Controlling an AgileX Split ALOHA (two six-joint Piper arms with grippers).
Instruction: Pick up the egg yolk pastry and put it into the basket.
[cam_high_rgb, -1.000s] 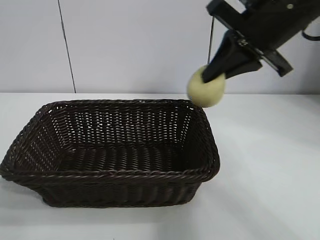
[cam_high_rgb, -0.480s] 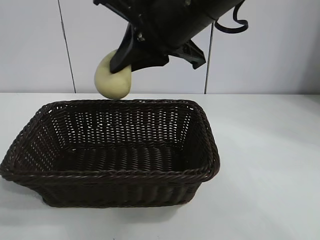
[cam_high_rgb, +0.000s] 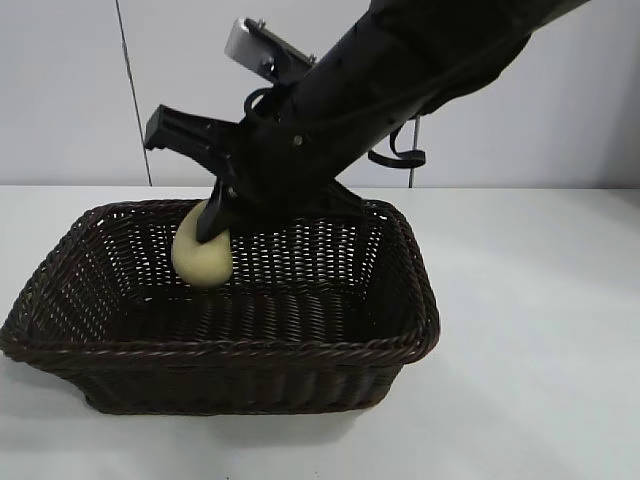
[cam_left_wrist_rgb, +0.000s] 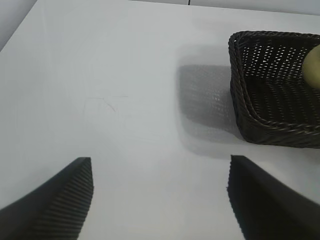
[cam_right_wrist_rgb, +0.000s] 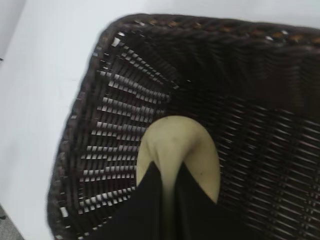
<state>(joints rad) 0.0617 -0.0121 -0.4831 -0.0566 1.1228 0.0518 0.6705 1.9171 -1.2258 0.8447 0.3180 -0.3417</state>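
The right gripper reaches in from the upper right, its fingers pinched on the pastry, inside the basket at centre. The left gripper hovers over the desk, fingers spread and empty.

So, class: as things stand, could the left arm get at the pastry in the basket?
Probably not easily. The right tool is shut on the pastry inside the basket, with that arm stretched across above it. The left tool is open over bare table, off to the basket's side.
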